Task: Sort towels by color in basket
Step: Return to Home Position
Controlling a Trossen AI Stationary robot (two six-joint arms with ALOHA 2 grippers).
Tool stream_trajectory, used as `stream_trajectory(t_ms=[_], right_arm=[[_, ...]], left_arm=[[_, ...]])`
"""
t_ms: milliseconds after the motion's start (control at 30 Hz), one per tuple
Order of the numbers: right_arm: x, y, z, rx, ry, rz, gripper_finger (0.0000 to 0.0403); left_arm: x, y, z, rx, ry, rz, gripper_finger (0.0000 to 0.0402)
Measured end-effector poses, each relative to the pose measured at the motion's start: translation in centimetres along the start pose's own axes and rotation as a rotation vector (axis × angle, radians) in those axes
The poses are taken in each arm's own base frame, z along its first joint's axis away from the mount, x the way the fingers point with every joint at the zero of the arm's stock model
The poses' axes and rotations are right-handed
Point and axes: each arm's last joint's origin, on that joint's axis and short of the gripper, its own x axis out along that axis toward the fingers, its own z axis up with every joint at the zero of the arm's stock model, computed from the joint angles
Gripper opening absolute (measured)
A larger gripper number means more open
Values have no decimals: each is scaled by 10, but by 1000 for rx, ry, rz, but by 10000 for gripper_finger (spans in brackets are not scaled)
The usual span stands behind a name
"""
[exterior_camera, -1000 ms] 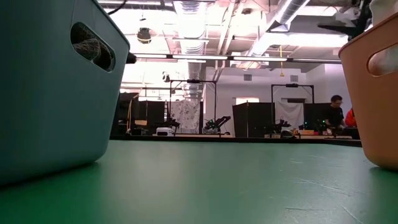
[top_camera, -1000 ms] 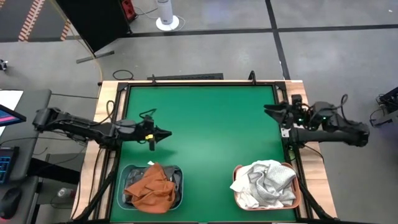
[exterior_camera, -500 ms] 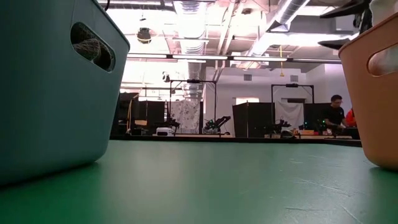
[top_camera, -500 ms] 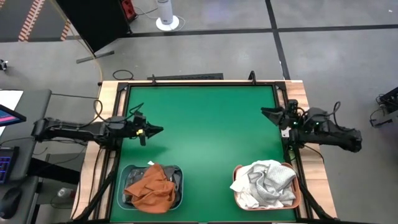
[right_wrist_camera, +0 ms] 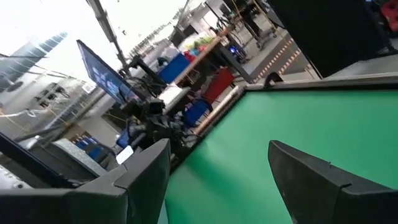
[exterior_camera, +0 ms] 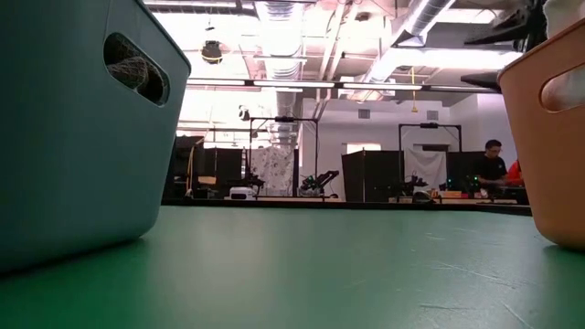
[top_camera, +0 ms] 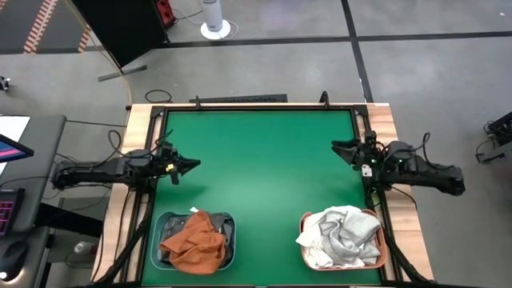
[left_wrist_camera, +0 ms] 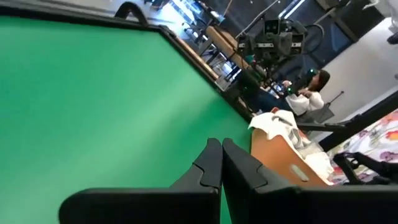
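Now both arms are held well above the green table (top_camera: 264, 184), one at each side edge, and neither holds a cloth. The left gripper (top_camera: 190, 164) has its fingers pressed together, while the right gripper (top_camera: 340, 149) has its fingers spread wide. The towels sit in two bins along the edge by the low camera. A rust orange towel (top_camera: 194, 240) lies over a dark grey towel (top_camera: 226, 230) in the teal bin (top_camera: 157, 240) (left arm's side). The white and light grey towels (top_camera: 340, 234) are heaped in the orange bin (top_camera: 382, 248).
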Motion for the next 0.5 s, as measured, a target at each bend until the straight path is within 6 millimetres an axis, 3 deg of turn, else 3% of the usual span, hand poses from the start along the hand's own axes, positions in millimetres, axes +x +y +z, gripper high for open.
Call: stream_trajectory(t_ms=[267, 500], right_arm=[[12, -15, -22, 38, -51, 66, 295], [15, -20, -29, 65, -137, 144, 295]], left_arm=[[-11, 1, 3, -43, -41, -36, 0], [-1, 8, -8, -71, -170, -152, 0]])
